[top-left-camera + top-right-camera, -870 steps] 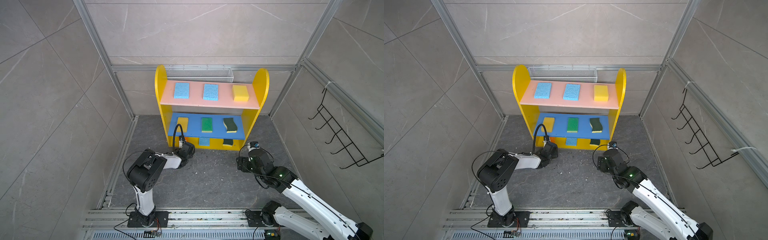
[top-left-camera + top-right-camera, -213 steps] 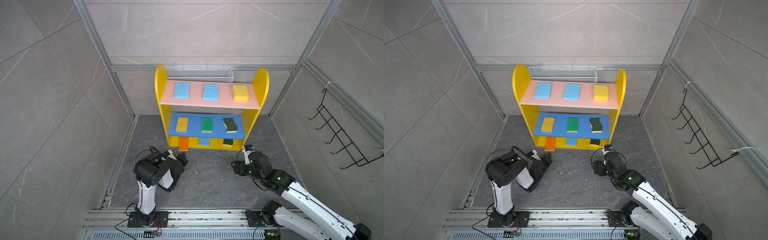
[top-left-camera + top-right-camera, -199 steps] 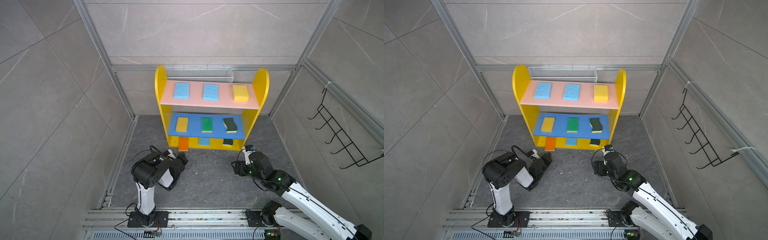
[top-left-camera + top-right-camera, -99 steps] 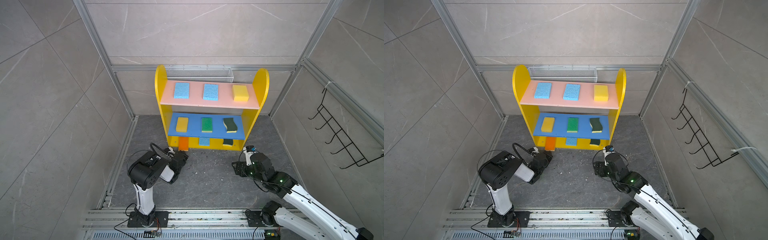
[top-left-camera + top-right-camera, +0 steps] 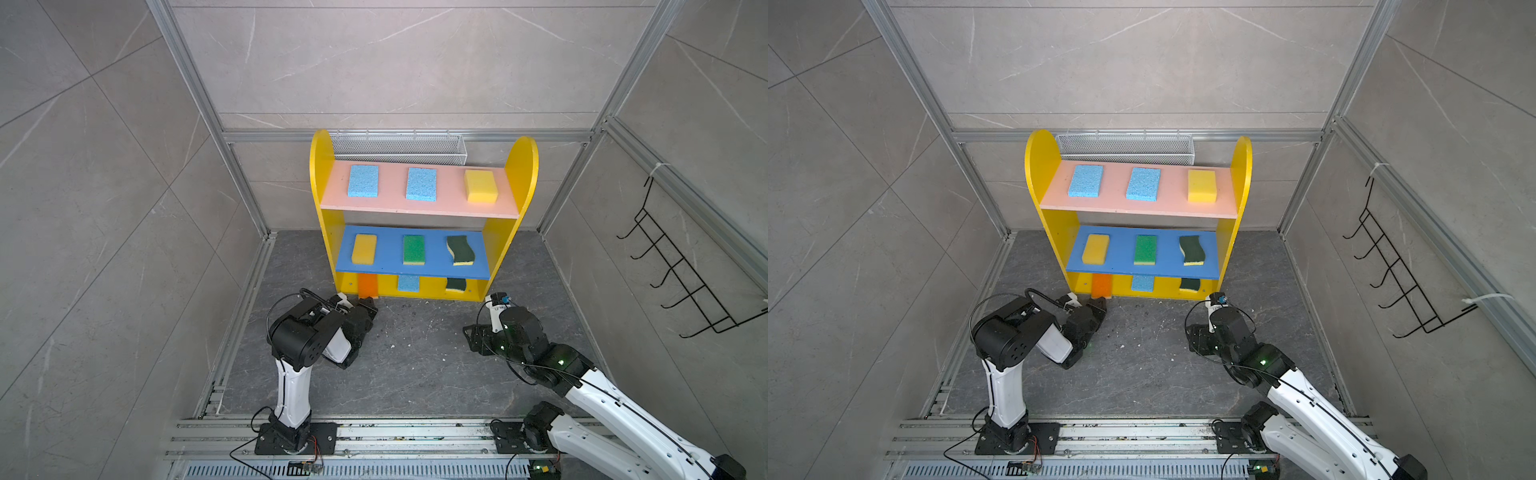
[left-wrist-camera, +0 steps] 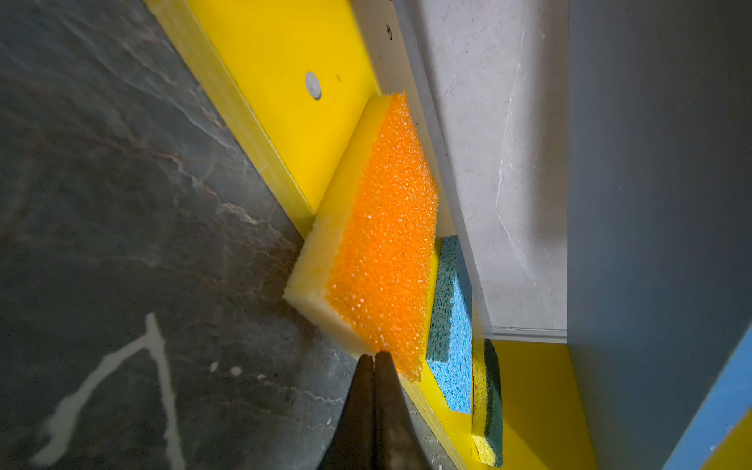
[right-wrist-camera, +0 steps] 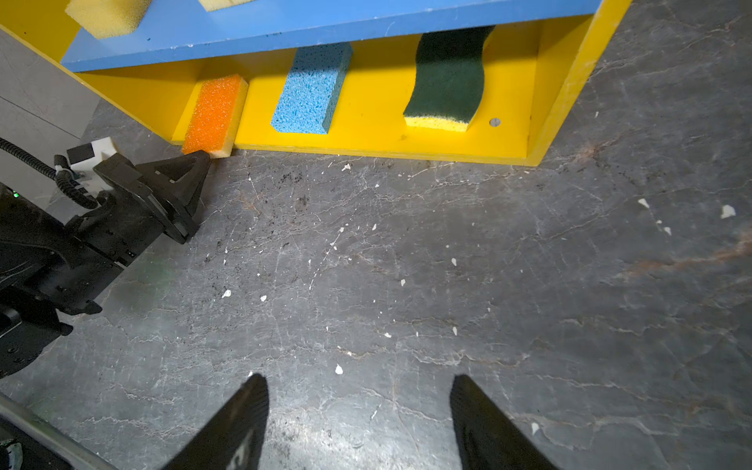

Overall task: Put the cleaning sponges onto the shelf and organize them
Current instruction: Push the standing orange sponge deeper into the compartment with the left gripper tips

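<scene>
Where your shelf [image 5: 525, 174] stands: against the back wall on the grey floor [image 5: 415, 374], with its open front facing both arms.
Pink board [image 5: 451, 195]: you have three sponges lying flat in a row, well apart: left blue sponge [image 5: 363, 180], middle blue sponge [image 5: 421, 184], top yellow sponge [image 5: 481, 186].
Blue board [image 5: 434, 259]: three more in a row, apart from each other: yellow sponge [image 5: 364, 248], green sponge [image 5: 413, 249], wavy sponge [image 5: 460, 250] with its dark side up.
Base [image 5: 432, 286]: orange sponge [image 6: 382, 244] at the left end, low blue sponge [image 7: 311, 91] in the middle, low wavy sponge [image 7: 447, 77] toward the right.
Orange sponge: its orange side is up over a yellow layer. Its near end juts past the base's front edge, while the other two lie wholly on the base.
Left gripper [image 6: 373, 358]: your fingers are pressed together with nothing between them. The tips sit right at the orange sponge's jutting corner, low over the floor.
Right gripper [image 7: 358, 380]: your fingers stand spread with only bare floor between them, holding nothing, well clear of the shelf front and pointed toward the base.
Floor: pale crumbs [image 7: 338, 369] lie scattered in front of the shelf.
</scene>
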Robot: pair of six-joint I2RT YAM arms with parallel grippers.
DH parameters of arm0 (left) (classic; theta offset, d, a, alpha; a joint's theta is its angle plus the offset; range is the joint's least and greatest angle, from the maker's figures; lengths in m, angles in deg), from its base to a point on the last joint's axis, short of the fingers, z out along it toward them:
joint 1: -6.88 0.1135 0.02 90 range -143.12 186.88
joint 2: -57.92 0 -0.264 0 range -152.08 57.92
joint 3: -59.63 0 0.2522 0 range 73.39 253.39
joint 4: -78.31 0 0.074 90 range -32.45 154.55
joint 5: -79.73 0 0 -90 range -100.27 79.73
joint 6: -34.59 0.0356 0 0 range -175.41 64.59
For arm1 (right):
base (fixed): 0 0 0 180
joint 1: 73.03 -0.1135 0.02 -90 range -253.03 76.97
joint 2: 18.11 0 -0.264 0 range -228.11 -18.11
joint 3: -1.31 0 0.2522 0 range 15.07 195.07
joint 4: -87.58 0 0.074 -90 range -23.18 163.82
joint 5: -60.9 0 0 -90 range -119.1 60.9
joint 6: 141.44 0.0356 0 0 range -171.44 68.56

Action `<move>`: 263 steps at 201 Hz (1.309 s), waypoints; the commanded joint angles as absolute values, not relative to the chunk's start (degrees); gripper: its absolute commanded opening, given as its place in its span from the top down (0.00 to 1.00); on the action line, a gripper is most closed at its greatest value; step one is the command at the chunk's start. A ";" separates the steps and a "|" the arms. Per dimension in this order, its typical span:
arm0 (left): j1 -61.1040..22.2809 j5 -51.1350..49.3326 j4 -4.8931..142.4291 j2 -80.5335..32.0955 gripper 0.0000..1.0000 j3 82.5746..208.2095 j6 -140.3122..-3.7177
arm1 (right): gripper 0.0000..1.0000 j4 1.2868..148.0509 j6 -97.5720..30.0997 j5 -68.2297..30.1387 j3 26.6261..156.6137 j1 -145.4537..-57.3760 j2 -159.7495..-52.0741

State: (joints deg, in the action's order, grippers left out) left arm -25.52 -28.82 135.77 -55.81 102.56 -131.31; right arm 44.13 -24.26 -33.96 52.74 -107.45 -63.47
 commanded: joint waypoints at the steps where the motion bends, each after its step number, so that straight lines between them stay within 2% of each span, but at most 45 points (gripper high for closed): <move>1: -24.41 -31.15 127.05 -59.31 1.00 102.44 -130.39 | 0.27 45.25 -25.09 -33.62 51.76 -107.23 -63.90; 70: -24.24 -35.45 127.38 -59.60 1.00 103.35 -128.98 | 0.27 45.78 -25.17 -33.16 51.44 -107.13 -64.51; 135: -24.22 -37.08 133.70 -65.17 1.00 106.90 -129.82 | 0.27 46.31 -25.00 -32.44 51.10 -107.13 -65.12; 263: -24.23 -40.27 130.75 -65.66 1.00 109.07 -129.91 | 0.27 46.42 -25.23 -32.09 50.32 -106.96 -65.31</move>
State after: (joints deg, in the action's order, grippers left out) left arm -24.89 -37.19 140.53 -62.82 109.93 -131.44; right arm 45.44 -24.28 -32.63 51.25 -107.34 -65.42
